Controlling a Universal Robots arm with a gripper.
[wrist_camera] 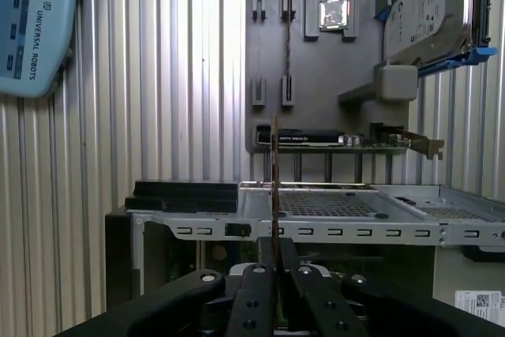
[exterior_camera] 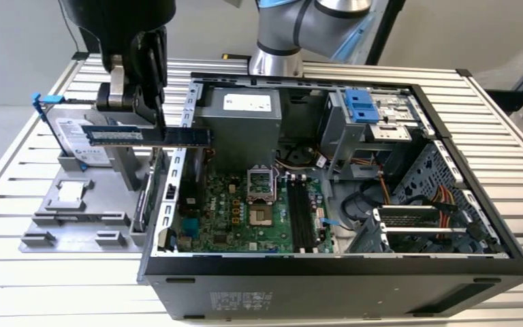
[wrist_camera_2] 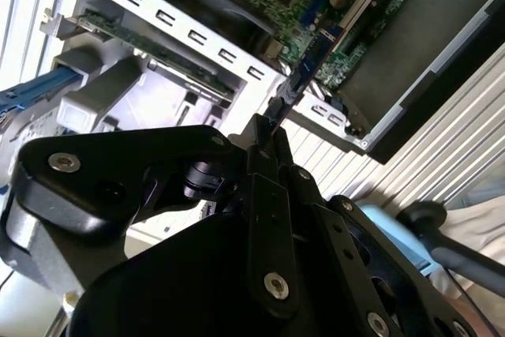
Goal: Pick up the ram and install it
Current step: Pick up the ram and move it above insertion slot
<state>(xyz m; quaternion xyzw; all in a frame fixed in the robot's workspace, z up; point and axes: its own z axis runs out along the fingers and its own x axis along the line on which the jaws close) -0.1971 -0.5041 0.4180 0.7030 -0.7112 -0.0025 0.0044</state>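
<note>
The ram is a long blue stick held level in the air above the case's wall on the exterior view's left, between the grey holder and the open computer. My gripper is shut on it from above. In both wrist views the stick appears edge-on, running out from the fingertips: ram, gripper; ram, gripper. The dark memory slots lie on the green motherboard inside the case.
The open computer case stands on the slatted table. A grey parts holder on the exterior view's left carries a silver hard drive with blue handles and a card with a metal bracket. A pale blue teach pendant lies nearby.
</note>
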